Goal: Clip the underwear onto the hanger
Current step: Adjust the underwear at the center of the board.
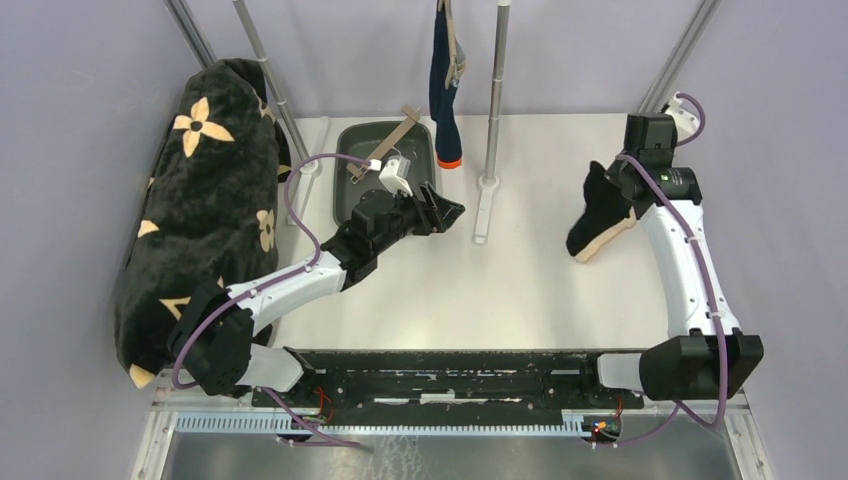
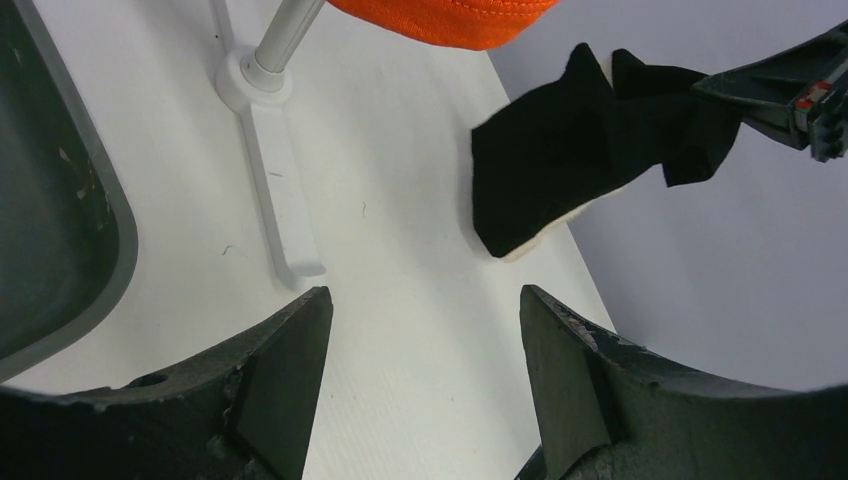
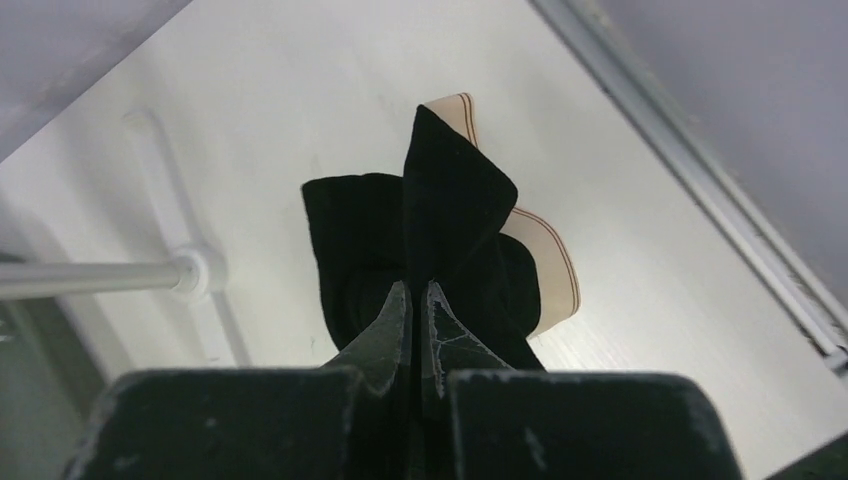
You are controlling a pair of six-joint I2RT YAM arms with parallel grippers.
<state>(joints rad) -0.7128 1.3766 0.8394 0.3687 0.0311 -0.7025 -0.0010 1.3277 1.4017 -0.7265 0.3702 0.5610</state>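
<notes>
The left arm stretches forward and inward, left gripper (image 1: 447, 212) jaws spread wide. The right arm stands bent at the elbow, right gripper (image 3: 417, 290) clamped tight on underwear (image 3: 450, 200).

To my left, a black furry cloth (image 1: 200, 220) with tan flower marks lies heaped along the edge of the white table (image 1: 520, 290). Toward the back, a grey tub (image 1: 362, 133) holds a tan wooden hanger. Just beside the tub, I see a navy garment (image 1: 443, 90) with orange trim hanging above the table.
</notes>
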